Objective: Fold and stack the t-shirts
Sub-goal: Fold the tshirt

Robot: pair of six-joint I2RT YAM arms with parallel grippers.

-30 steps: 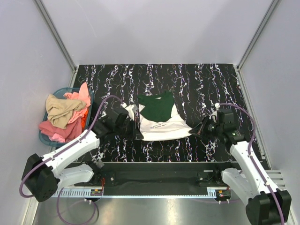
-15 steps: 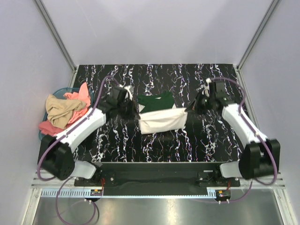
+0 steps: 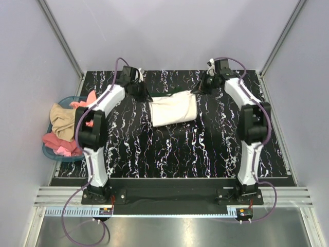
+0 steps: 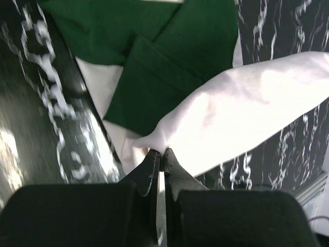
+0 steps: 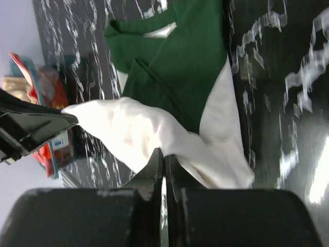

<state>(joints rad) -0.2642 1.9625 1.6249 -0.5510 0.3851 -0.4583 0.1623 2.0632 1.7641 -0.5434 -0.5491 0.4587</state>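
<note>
The cream-white and green t-shirt [image 3: 172,109] lies doubled over on the dark marbled table [image 3: 169,154]. Its lifted edge is stretched between both grippers at the far side. My left gripper [image 3: 147,96] is shut on the shirt's left corner, which shows in the left wrist view as white cloth [image 4: 247,110] pinched at the tips [image 4: 160,153]. My right gripper [image 3: 197,91] is shut on the right corner [image 5: 164,154]. The shirt's dark green upper part [image 4: 169,51] lies flat beneath the white fold [image 5: 131,128], its collar showing past the white cloth. From above it is almost fully covered.
A blue basket [image 3: 51,153] heaped with tan, pink and red clothes stands off the table's left edge. Grey walls with metal posts enclose the back and sides. Both arms stretch from the near rail to the far half of the table.
Both grippers have carried the shirt's white near edge away from the bases to the far side, folding it over the shirt's green upper part. The lettering no longer shows.
</note>
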